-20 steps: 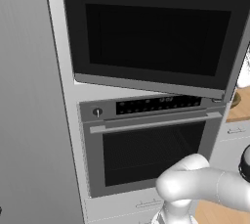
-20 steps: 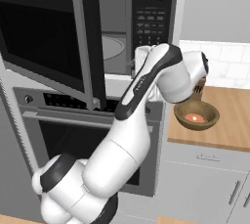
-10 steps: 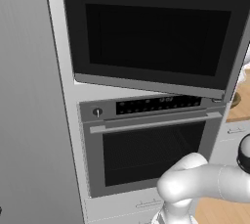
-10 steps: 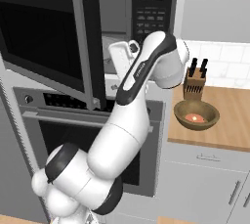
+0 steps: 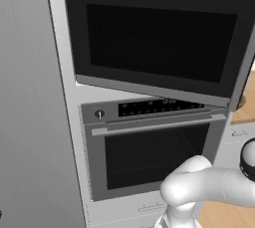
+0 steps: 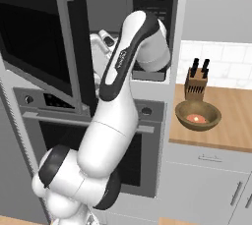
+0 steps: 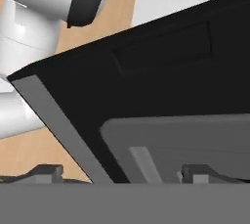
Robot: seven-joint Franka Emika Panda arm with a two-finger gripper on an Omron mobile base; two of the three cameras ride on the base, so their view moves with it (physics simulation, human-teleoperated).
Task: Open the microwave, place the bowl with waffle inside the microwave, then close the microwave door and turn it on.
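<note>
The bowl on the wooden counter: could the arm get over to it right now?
Probably yes. The bowl sits in the open beside the knife block, nothing covers it, and the tool is open and empty by the microwave door.

The white arm rises steeply, elbow bent high, its forearm angling back down leftward to the gripper [image 6: 100, 40], whose jaws stand wide apart, holding nothing.

We note a glossy white arm [image 6: 110, 135], rounded segments, dark grey joint bands, small lettering along one link.
</note>
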